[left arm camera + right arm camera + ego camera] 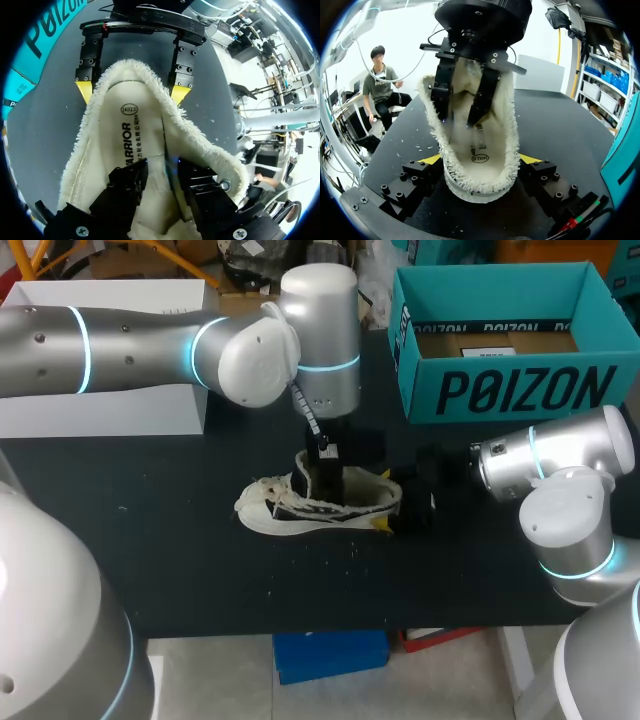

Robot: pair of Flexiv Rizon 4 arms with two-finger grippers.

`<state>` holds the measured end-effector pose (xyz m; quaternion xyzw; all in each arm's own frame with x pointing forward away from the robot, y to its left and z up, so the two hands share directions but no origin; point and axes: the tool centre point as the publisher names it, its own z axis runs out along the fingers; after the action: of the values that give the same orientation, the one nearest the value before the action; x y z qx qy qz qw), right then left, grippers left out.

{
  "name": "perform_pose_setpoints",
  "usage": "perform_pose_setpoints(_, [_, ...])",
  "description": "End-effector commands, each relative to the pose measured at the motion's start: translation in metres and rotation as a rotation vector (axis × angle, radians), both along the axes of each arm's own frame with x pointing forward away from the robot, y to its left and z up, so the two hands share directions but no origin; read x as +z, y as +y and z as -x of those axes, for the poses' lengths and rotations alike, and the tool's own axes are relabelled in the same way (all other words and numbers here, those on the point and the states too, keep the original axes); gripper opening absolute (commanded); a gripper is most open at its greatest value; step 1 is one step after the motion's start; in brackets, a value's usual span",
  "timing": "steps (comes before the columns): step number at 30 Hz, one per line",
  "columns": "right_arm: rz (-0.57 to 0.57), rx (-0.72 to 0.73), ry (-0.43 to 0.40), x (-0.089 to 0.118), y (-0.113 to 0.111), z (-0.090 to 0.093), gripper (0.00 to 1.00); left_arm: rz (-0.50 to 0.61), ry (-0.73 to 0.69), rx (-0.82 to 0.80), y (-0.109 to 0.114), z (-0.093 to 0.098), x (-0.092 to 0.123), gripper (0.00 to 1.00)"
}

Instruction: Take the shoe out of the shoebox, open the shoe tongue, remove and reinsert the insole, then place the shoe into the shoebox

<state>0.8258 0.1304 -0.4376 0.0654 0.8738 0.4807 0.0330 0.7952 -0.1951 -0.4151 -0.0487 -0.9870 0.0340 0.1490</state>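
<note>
My right tool point(480, 160) clamps the shoe point(268, 512) heel from 3 o'clock. My left tool point(162, 184) is inside the shoe; I cannot tell its grip.

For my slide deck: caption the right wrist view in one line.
Right claw clamps the heel of a cream fleece-lined shoe, with the left claw inside its opening.

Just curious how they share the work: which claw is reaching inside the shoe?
The left gripper, coming from above, dips inside the shoe; the right gripper only clasps the heel from outside.
</note>
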Motion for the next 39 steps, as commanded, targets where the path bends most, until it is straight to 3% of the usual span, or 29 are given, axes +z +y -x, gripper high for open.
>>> perform_pose_setpoints(1, [0.001,-0.002,0.001,-0.001,-0.001,-0.002,0.0,-0.074,-0.053,0.023,-0.002,0.007,-0.007,0.38])
perform_pose_setpoints(13, [0.001,-0.002,0.001,-0.001,-0.001,-0.002,0.0,-0.314,-0.406,0.2,0.008,0.009,-0.014,0.36])
perform_pose_setpoints(20, [0.001,-0.002,0.001,-0.001,-0.001,-0.002,0.0,-0.364,-0.564,0.217,0.02,0.0,-0.019,0.35])
perform_pose_setpoints(30, [0.001,-0.002,0.001,-0.001,-0.001,-0.002,0.0,-0.3,-0.712,0.198,0.032,-0.014,-0.022,0.27])
perform_pose_setpoints(39, [0.001,-0.002,0.001,-0.001,-0.001,-0.002,0.0,-0.249,-0.831,0.222,0.036,-0.017,-0.014,0.29])
